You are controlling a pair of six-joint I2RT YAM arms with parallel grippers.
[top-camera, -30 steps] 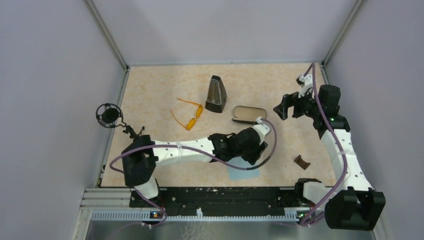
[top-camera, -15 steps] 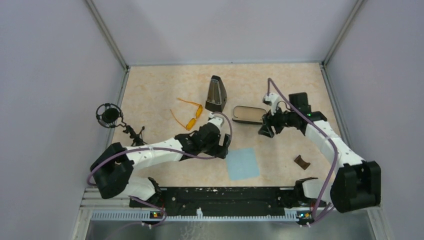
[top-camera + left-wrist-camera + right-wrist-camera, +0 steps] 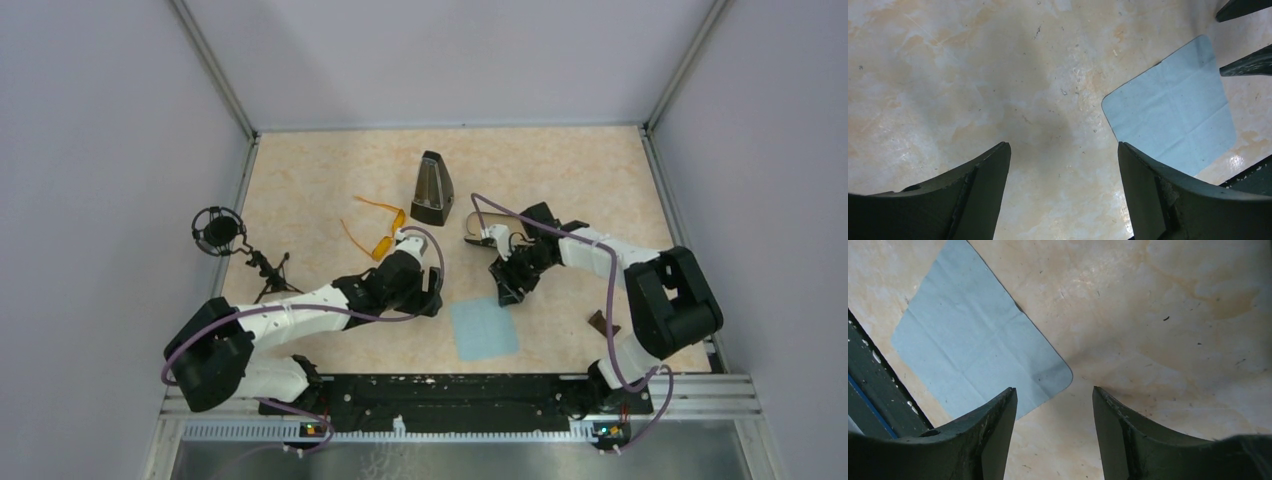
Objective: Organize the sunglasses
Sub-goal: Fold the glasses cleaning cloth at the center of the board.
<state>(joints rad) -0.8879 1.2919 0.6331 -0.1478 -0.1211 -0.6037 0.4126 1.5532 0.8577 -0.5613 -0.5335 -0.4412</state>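
Note:
The sunglasses (image 3: pixel 378 232), with orange-yellow lenses and thin orange arms, lie unfolded on the table left of centre. My left gripper (image 3: pixel 432 296) is open and empty, low over bare table just left of the light blue cloth (image 3: pixel 484 327), below and to the right of the sunglasses. In the left wrist view the gripper (image 3: pixel 1064 146) frames bare table, with the cloth (image 3: pixel 1173 130) at its right. My right gripper (image 3: pixel 504 286) is open and empty over the cloth's far corner (image 3: pixel 973 350); its opening (image 3: pixel 1053 390) spans table beside that corner. The sunglasses show in neither wrist view.
An open black glasses case (image 3: pixel 482 224) lies behind the right arm, partly hidden by it. A black pyramid-shaped object (image 3: pixel 432 190) stands at the back centre. A small microphone on a tripod (image 3: pixel 222 232) stands at the left edge. A small brown object (image 3: pixel 603 322) lies at the right.
My left gripper pulled back left off the cloth, uncovering it. My right arm moved from just right of the case down to the cloth's far corner.

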